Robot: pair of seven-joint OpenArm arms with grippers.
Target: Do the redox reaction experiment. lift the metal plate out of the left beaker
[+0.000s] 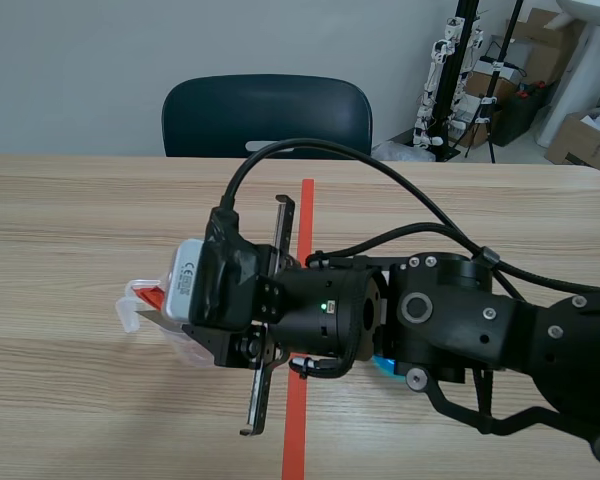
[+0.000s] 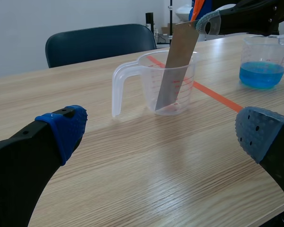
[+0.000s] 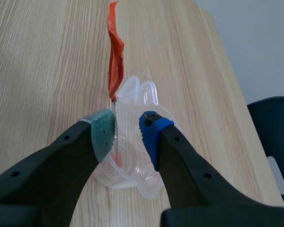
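Note:
A clear plastic beaker point(image 2: 132, 75) with a handle stands on the wooden table. A grey metal plate point(image 2: 176, 66) leans inside it, its top sticking out above the rim. My right arm point(image 1: 460, 320) reaches across the red tape line to this beaker point(image 1: 138, 305). In the right wrist view my right gripper point(image 3: 128, 125) hangs over the beaker point(image 3: 144, 92), fingers a little apart. The plate point(image 3: 114, 71), edge-on and orange-red here, stands by the green pad point(image 3: 103, 130). There is a gap to the blue pad. My left gripper point(image 2: 161, 137) is wide open, low, well short of the beaker.
A second clear beaker point(image 2: 262, 61) with blue liquid stands to the right past the tape line point(image 2: 217, 94); the right arm hides most of it point(image 1: 383, 365) in the scene view. A dark chair point(image 1: 267, 115) stands behind the table's far edge.

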